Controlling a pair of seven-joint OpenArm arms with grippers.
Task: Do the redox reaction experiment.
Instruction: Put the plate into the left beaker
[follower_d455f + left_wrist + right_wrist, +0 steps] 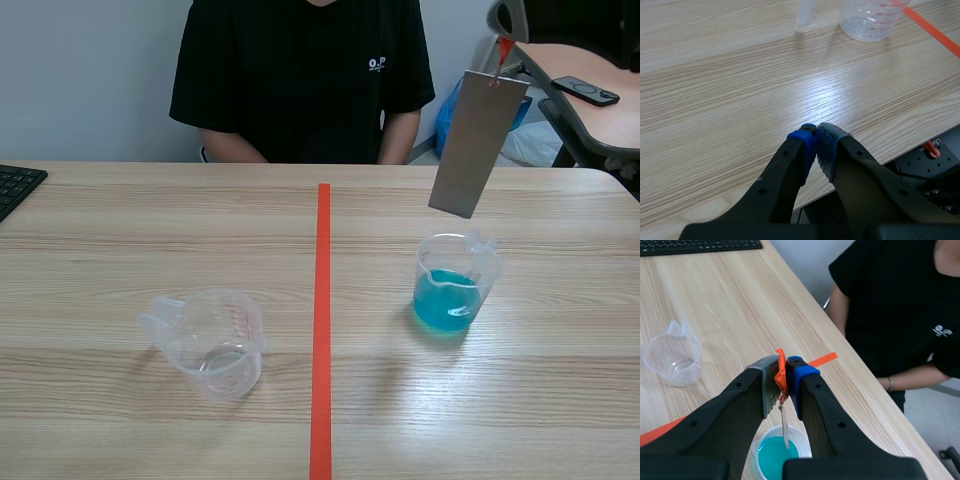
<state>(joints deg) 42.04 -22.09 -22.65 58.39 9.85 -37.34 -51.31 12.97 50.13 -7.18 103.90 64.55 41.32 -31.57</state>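
Right gripper [785,377]: fingers closed, pinching an orange tab [781,374] from which the plate [476,143] hangs. In the scene view the plate sits at 2 o'clock from centre. It is a flat grey metal sheet, tilted, with its lower edge toward 7 o'clock of its top. This edge is above the rim of the blue cup [455,288] and apart from it. In the right wrist view the plate shows edge-on as a thin strip under the fingers, directly over the blue cup. The blue cup stands upright on the table [120,250] at 4 o'clock from scene centre, on the right side of the tape [322,300], and holds blue liquid in its lower part. The empty cup [205,345], clear with printed marks, stands upright at 8 o'clock, on the left side of the tape, well apart from the blue cup. Left gripper [816,145]: fingers pressed together with nothing between them, low over the near edge of the table; the empty cup is ahead of it, well apart. A keyboard [15,185] lies at 9 o'clock at the table edge. A person [300,80] in a black shirt sits at 12 o'clock, across the table.
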